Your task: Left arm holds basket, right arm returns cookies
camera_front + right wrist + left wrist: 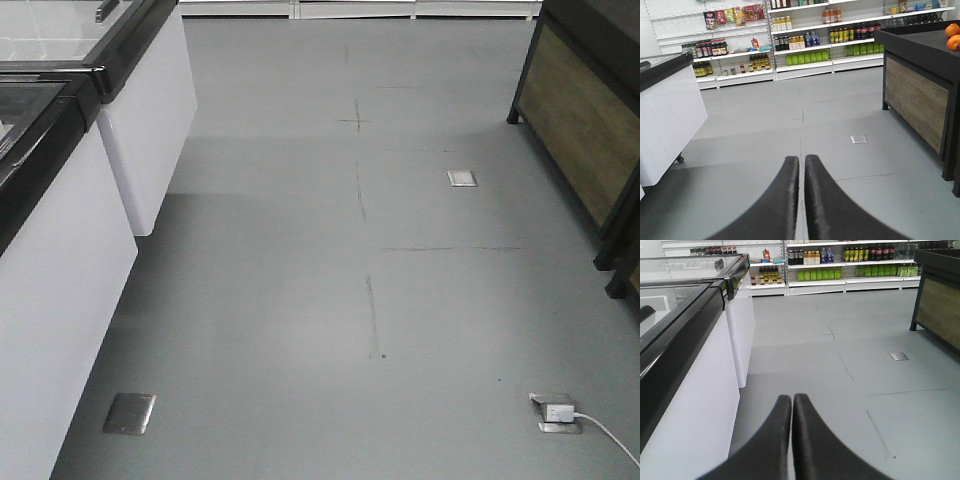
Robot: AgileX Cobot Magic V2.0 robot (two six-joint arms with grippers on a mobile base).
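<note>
The left gripper (792, 402) has its two black jaws pressed together with nothing between them, pointing out over bare grey floor (850, 390). The right gripper (801, 165) is the same: jaws together, holding nothing, aimed down an open aisle.

Beyond the left gripper, a white freezer cabinet (690, 390) with a black rim runs along one side, and far shelves (840, 270) carry rows of bottles. Beyond the right gripper stands a dark wooden display stand (915, 100) with oranges (953, 36) on top, and more stocked shelves (805, 40) line the back wall. The front view shows floor, the freezer and a floor socket with a white cable (558, 410).

Neither the basket nor the box of cookies appears in any view, so where they are cannot be told from here. As I judge it, the task has not started: the left arm has yet to take hold of a basket, and the right arm has yet to pick up the cookies and put them back. Everything is left to do.
</note>
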